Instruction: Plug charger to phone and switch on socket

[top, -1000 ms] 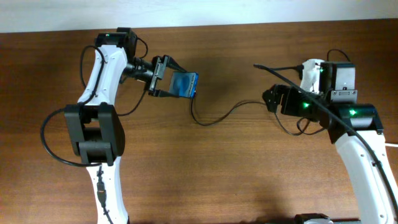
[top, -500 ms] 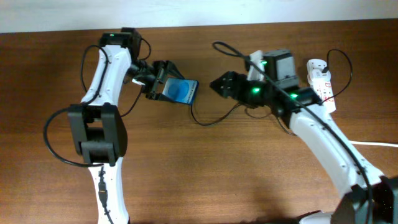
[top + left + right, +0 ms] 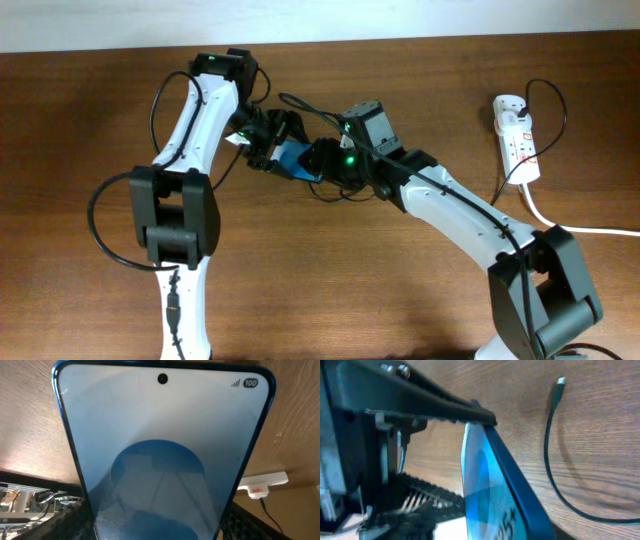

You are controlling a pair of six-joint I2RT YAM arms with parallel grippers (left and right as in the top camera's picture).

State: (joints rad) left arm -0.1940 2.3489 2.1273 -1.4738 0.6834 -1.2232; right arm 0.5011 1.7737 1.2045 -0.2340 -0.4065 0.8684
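Note:
My left gripper (image 3: 272,142) is shut on the phone (image 3: 294,160) and holds it tilted above the table at centre left. The phone's blue screen fills the left wrist view (image 3: 160,445), with the left gripper's fingers (image 3: 160,527) at its two edges. My right gripper (image 3: 318,160) is right against the phone, and the phone's edge (image 3: 492,475) sits between its jaws (image 3: 485,530), which look open. The charger (image 3: 328,196) lies loose on the wood; its plug tip (image 3: 561,381) is free and apart from the phone. The socket (image 3: 520,135) lies at the far right and also shows in the left wrist view (image 3: 262,481).
A thick white cable (image 3: 560,228) runs from the socket off the right edge. A black lead (image 3: 545,100) is plugged into the socket. Both arms crowd the middle of the wooden table (image 3: 330,290).
My right arm has swung left from beside the socket to the phone. My left gripper has carried the phone a little right and towards the table's middle.

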